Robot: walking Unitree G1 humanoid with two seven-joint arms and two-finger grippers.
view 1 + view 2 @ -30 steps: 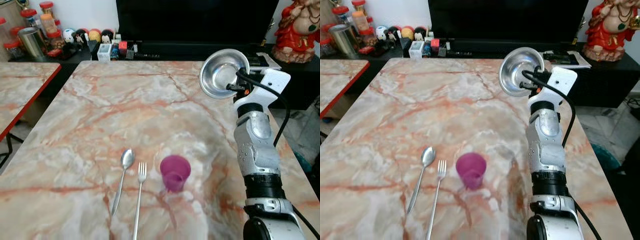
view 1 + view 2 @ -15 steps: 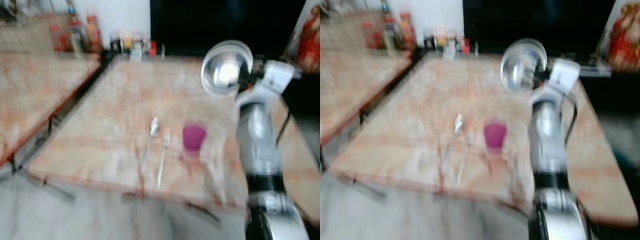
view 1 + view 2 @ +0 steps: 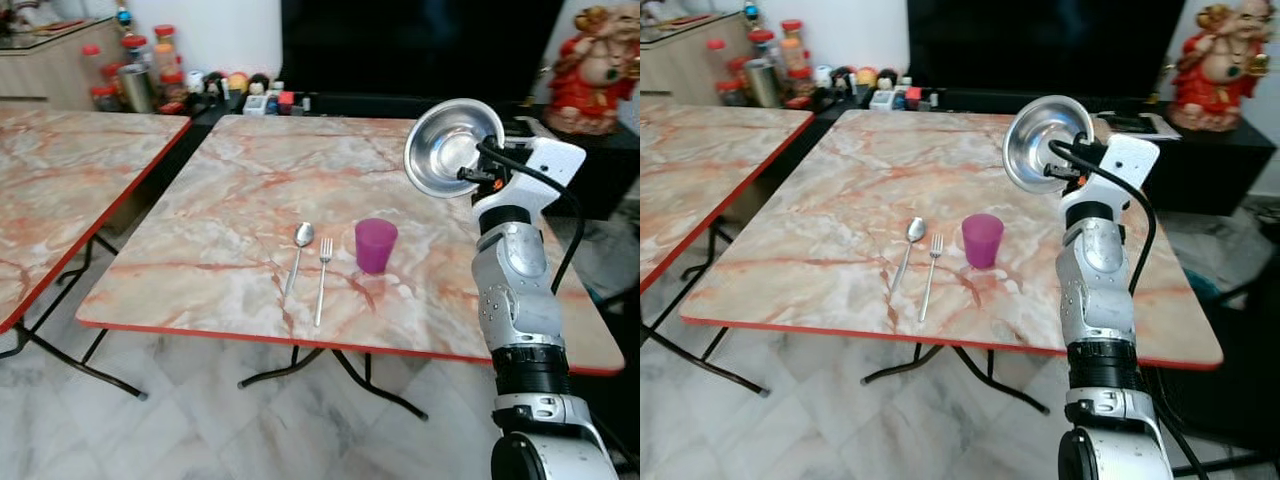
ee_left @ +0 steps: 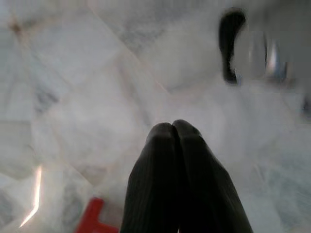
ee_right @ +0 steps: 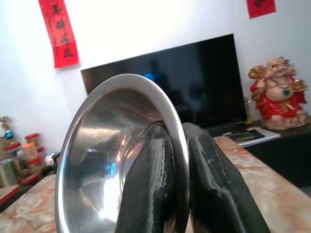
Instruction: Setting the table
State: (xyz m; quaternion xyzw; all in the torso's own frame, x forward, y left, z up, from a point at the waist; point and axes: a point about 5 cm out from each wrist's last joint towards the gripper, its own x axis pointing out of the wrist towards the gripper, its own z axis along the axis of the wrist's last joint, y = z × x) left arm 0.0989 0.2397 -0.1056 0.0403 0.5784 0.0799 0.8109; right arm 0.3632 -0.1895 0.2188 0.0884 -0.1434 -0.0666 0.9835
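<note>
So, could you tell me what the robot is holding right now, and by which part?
The right hand holds a steel bowl by its rim, one finger inside and one outside, raised on edge above the table. The left hand is shut on nothing.

Wide bare marble on the table [image 3: 230,190] beyond and left of the purple cup [image 3: 375,245], open to a reach. Blocked just left of the cup by fork [image 3: 321,280] and spoon [image 3: 297,258], lying side by side.

Right pincer [image 5: 177,160] raised — clamped.
</note>
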